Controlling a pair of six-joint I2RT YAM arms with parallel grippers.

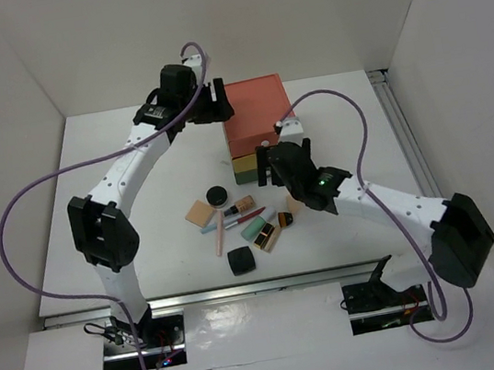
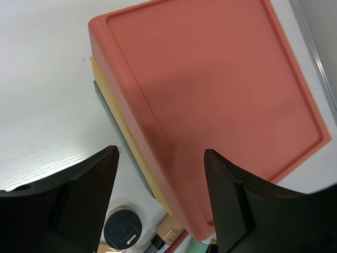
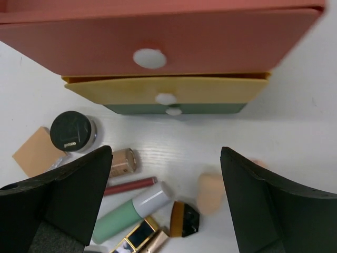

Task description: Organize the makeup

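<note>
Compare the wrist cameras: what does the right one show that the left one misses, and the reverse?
Right wrist only: the drawer box from the front, with its white knobs, and a peach sponge. Left wrist only: the box's flat coral top. Both: the black jar, a tan bottle and the box's coral, yellow and green layers.

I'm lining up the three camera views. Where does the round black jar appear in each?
Top external: round black jar, centre, just left of the coral-topped drawer box.
Left wrist: bottom edge, left of centre.
Right wrist: left side, below the drawers.
Shared landmark: the drawer box.
</note>
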